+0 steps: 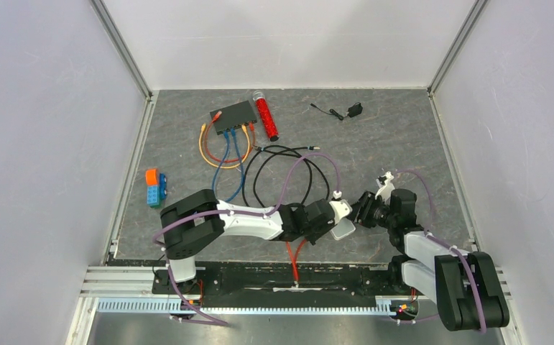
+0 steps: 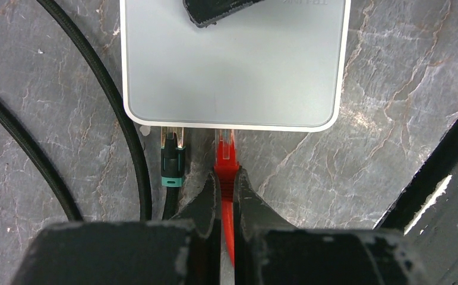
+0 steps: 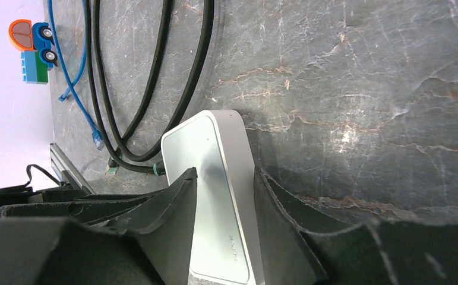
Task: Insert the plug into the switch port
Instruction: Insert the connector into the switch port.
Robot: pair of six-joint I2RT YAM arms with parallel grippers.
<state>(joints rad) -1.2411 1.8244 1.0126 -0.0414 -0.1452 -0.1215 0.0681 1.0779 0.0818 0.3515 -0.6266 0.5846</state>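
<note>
Though unclear overhead, left gripper (image 2: 226, 178) tight on plug (image 2: 225, 148), right gripper (image 3: 224, 173) clasping white box (image 3: 207, 139).

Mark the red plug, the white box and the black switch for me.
red plug (image 2: 225, 153), left wrist view, on its boot below the box edge.
white box (image 2: 232, 71), left wrist view, middle of its top face.
black switch (image 1: 234, 115), top external view, centre of its top.

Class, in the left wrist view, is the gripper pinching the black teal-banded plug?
No, the left gripper pinches the red plug at the white rounded-square box.
</note>
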